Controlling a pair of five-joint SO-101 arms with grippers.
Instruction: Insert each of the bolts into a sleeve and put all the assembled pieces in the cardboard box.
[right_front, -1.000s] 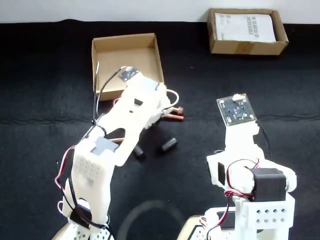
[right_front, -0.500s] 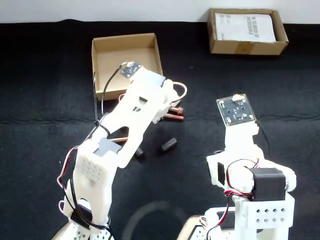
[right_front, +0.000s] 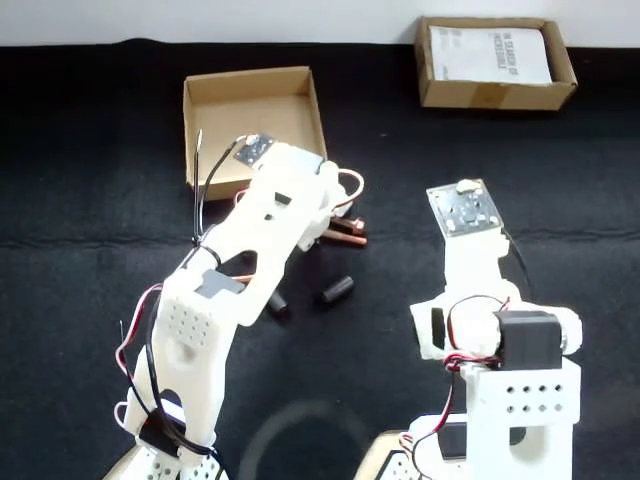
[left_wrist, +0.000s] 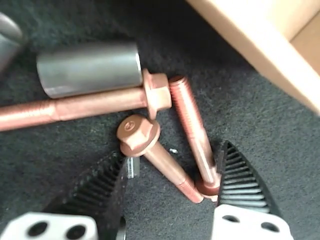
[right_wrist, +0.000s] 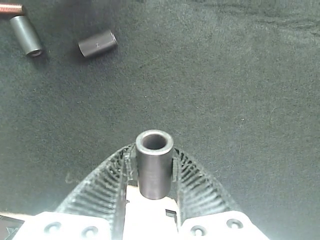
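Three copper bolts lie in a loose pile: one (left_wrist: 100, 105) alongside a grey sleeve (left_wrist: 87, 67), a second (left_wrist: 160, 160) and a third (left_wrist: 192, 135) crossing between my fingers. My left gripper (left_wrist: 174, 155) is open just above them, one finger (left_wrist: 107, 185) on each side. The cardboard box (left_wrist: 260, 40) stands close beyond. From above, the left arm (right_front: 285, 200) covers the bolts (right_front: 348, 232) in front of the box (right_front: 250, 115). My right gripper (right_wrist: 154, 172) is shut on an upright grey sleeve (right_wrist: 155, 165) above bare cloth.
Two loose sleeves (right_front: 338, 290) (right_front: 278, 305) lie on the black cloth between the arms, also seen as sleeves (right_wrist: 97, 43) (right_wrist: 26, 35) from the right wrist. A second cardboard box (right_front: 495, 60) holding a printed sheet stands at the back right.
The left arm swung toward the bolts by the box, then settled slightly back. The right arm turned a little to the left, still holding the sleeve.
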